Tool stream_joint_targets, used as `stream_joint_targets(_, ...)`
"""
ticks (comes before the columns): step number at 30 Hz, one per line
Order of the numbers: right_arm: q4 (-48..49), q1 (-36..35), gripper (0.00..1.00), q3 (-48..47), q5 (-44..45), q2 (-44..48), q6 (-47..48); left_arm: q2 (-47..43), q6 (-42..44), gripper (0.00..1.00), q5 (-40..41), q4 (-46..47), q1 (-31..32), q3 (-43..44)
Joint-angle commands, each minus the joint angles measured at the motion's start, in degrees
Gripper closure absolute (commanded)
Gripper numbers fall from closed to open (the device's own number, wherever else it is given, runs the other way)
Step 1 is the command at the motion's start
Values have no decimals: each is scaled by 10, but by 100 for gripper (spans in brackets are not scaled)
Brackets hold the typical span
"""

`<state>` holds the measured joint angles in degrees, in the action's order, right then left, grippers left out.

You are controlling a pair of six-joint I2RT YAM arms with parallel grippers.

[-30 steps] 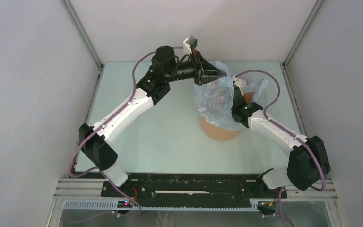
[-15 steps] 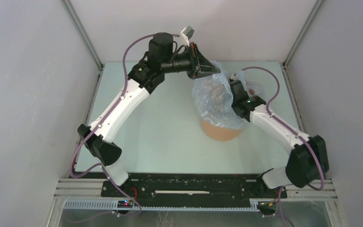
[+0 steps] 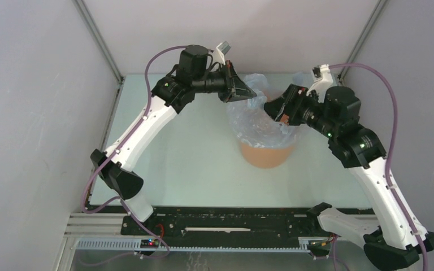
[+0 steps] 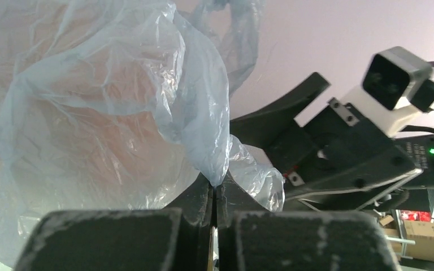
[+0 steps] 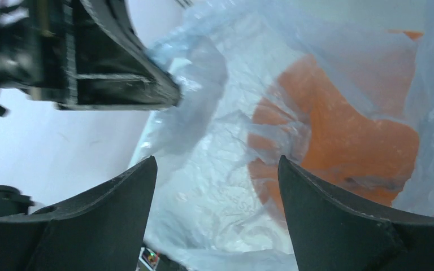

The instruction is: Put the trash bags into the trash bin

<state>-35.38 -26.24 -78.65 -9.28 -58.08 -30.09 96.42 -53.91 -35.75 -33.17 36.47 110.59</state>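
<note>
- One pale green flat tabletop (image 3: 192, 152): carries the bin, approx. centre, slightly to the right.
- Two white-and-black arms w/ purple cables, left arm (image 3: 147, 121) and right arm (image 3: 378, 169): both reach in toward the bin from opposite sides. Their wrists face each other above its mouth.
- Round terracotta-orange plastic bin (image 3: 265, 155): upright on the tabletop. Lower wall bare on the near side; upper part and rim covered by film. In the right wrist view the orange interior (image 5: 361, 141) shows through the opening of the bag.
- Thin translucent pale blue-grey plastic film bag (image 3: 257, 118): draped over the bin mouth, wrinkled and glossy. Part of it hangs down the outside of the wall, and the far edge stands up above the rim. One fold at top left is lifted off the rim.
- Left gripper (image 4: 215, 192): jaws closed together, pinching that lifted fold of the bag. Film spreads away from the pinch to the left in the left wrist view. Pos. per top view: over the bin's far-left rim.
- Right gripper (image 5: 217, 161): jaws spread wide, nothing clamped. Bag film and bin interior are visible beyond the gap. Pos. per top view: over the bag and bin mouth, close to the left gripper's fingertips. Contact w/ film cannot be determined.
</note>
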Motion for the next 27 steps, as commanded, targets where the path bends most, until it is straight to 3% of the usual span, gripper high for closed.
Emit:
stream_joint_targets(1,-30,11,12,-73,8,-3,-23,-14,9,100,-9,22,4,15)
stream_joint_targets(9,-188,28,6,-270,114,-23,60,-17,-6,100,-14,40,6,14)
stream_joint_targets(12,-196,37,2,-251,217,-11,83,-18,-8,100,-14,42,7,12)
stream_joint_targets(16,-179,40,1,-234,276,-38,105,-18,-12,100,-19,42,7,13)
stream_joint_targets(27,-129,15,1,-234,269,-183,147,-20,-17,100,-25,43,7,9)
